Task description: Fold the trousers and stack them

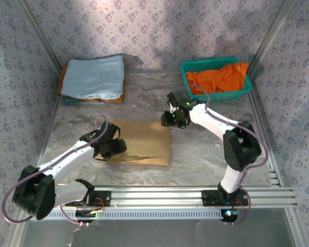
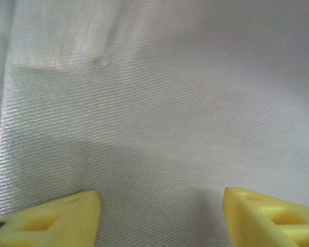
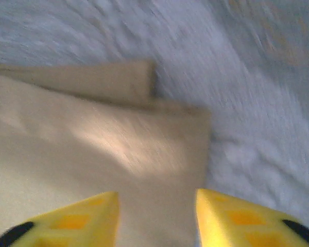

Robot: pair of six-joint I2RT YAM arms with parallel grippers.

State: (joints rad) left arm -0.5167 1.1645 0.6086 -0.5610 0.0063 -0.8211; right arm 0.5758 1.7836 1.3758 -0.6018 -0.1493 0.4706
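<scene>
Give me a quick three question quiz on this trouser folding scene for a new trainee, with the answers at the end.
1. Multiple choice: what lies in the green plastic basket at the far right of the table?
A. a bright orange garment
B. a light blue folded cloth
C. nothing

2. Short answer: which gripper is at the far right corner of the folded tan cloth trousers?

3. True or false: the trousers lie inside the basket.

Key: 1 A; 2 the right gripper; 3 false, they lie on the table, apart from the basket.
</scene>
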